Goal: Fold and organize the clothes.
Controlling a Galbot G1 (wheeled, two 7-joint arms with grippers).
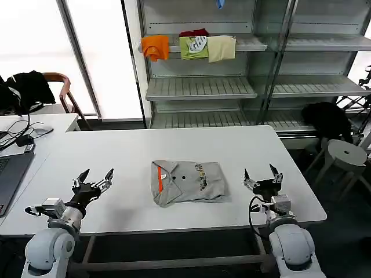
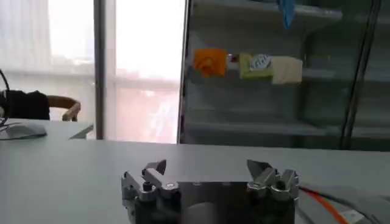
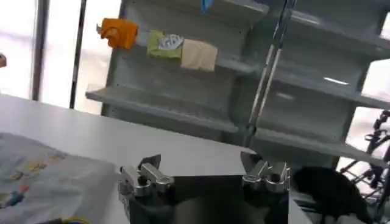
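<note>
A light grey shirt (image 1: pixel 188 182) lies folded into a rectangle at the middle of the white table (image 1: pixel 133 153), with an orange stripe near its collar and a small colourful print on top. Its printed edge (image 3: pixel 36 176) also appears in the right wrist view. My left gripper (image 1: pixel 95 178) is held open above the table to the shirt's left, with nothing between its fingers (image 2: pixel 155 169). To the shirt's right, my right gripper (image 1: pixel 261 175) is open and holds nothing, its fingers (image 3: pixel 149 165) spread wide.
Metal shelves (image 1: pixel 200 87) stand behind the table, holding small orange (image 1: pixel 155 46), green (image 1: pixel 194 45) and cream (image 1: pixel 221 47) garments. A laptop (image 1: pixel 8 174) and cables lie on a desk at the left. A stool (image 1: pixel 345 153) and a black garment (image 1: pixel 327 119) are at the right.
</note>
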